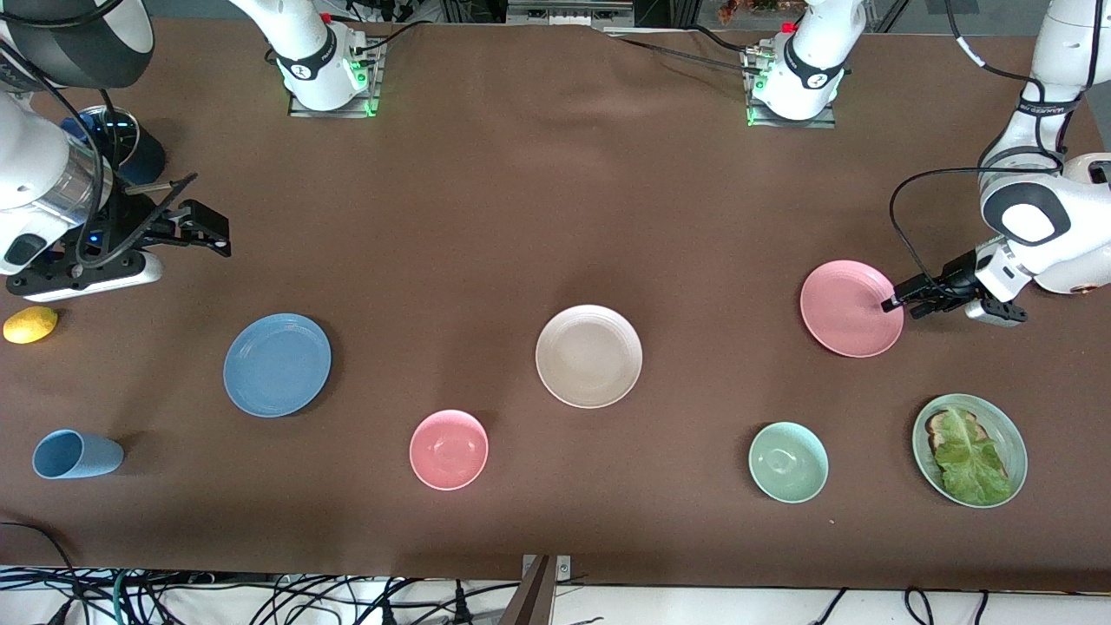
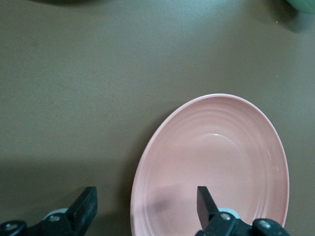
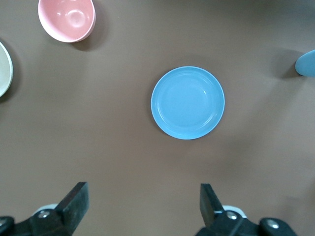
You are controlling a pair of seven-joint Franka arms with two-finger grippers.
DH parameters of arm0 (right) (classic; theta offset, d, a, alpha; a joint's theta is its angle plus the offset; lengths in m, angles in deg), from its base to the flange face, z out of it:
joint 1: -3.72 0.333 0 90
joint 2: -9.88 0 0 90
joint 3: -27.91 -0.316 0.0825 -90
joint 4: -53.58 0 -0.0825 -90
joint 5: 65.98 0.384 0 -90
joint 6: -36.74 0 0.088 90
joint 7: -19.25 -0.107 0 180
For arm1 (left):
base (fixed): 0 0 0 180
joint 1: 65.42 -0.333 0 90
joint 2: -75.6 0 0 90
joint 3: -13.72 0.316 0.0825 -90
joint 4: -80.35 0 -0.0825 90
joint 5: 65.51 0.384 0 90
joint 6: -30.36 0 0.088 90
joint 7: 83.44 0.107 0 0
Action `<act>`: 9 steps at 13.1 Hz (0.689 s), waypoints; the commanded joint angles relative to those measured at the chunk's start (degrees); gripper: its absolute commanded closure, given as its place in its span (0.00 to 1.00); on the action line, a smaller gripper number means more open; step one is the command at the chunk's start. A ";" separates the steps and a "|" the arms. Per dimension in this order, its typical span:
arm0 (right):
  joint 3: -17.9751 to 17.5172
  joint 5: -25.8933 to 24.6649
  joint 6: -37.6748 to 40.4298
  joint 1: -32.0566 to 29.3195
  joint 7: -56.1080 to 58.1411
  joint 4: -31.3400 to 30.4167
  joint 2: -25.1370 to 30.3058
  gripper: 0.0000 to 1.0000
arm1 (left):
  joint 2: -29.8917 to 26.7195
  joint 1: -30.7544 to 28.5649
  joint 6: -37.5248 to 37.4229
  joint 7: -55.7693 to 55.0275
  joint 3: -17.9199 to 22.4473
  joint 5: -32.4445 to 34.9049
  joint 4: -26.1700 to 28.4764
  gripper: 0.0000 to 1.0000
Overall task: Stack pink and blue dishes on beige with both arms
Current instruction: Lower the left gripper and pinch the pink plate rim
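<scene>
The pink plate (image 1: 846, 308) lies toward the left arm's end of the table. My left gripper (image 1: 894, 304) is low at its rim, open. In the left wrist view one finger (image 2: 204, 199) stands over the pink plate (image 2: 211, 157) and the other over bare table, so my left gripper (image 2: 145, 201) straddles the rim. The beige plate (image 1: 588, 356) sits mid-table with nothing on it. The blue plate (image 1: 278, 365) lies toward the right arm's end. My right gripper (image 1: 204, 217) hangs open above the table, with the blue plate (image 3: 187, 103) ahead of my right gripper (image 3: 142, 201).
A pink bowl (image 1: 449, 449) and a green bowl (image 1: 788, 462) sit nearer the camera than the plates. A green plate (image 1: 1017, 438) carries lettuce and bread. A blue cup (image 1: 76, 454) lies on its side, and a lemon (image 1: 30, 324) rests by the right arm.
</scene>
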 commanded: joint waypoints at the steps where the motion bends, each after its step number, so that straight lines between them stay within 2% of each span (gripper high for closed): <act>1: -0.28 -0.84 0.32 0.10 0.20 0.85 0.07 0.00 | -0.44 0.04 -0.16 -1.98 -0.13 -1.74 0.43 0.31; 2: -0.28 -0.84 0.32 0.10 0.29 0.85 0.07 0.00 | -0.27 0.21 -0.16 -2.16 -0.13 -1.74 0.34 0.35; 3: -0.28 -0.84 0.32 0.10 0.29 0.85 0.07 0.00 | -0.18 0.39 -0.16 -2.25 -0.13 -1.74 0.43 0.45; 6: -0.28 -0.84 0.32 0.10 0.29 0.85 0.07 0.00 | -0.35 0.39 -0.16 -1.99 -0.13 -1.65 0.34 0.77; 7: -0.28 -0.84 0.32 0.10 0.29 0.85 0.07 0.00 | -0.44 0.30 -0.25 -1.73 -0.13 -1.65 0.34 0.92; 8: -0.28 -0.84 0.32 0.10 0.29 0.85 -0.02 0.00 | -0.53 0.22 -0.25 -1.55 -0.13 -1.65 0.34 1.00; 9: -0.28 -0.84 0.32 0.10 0.29 0.85 -0.02 0.00 | -0.53 0.30 -0.25 -1.64 -0.13 -1.65 0.34 1.00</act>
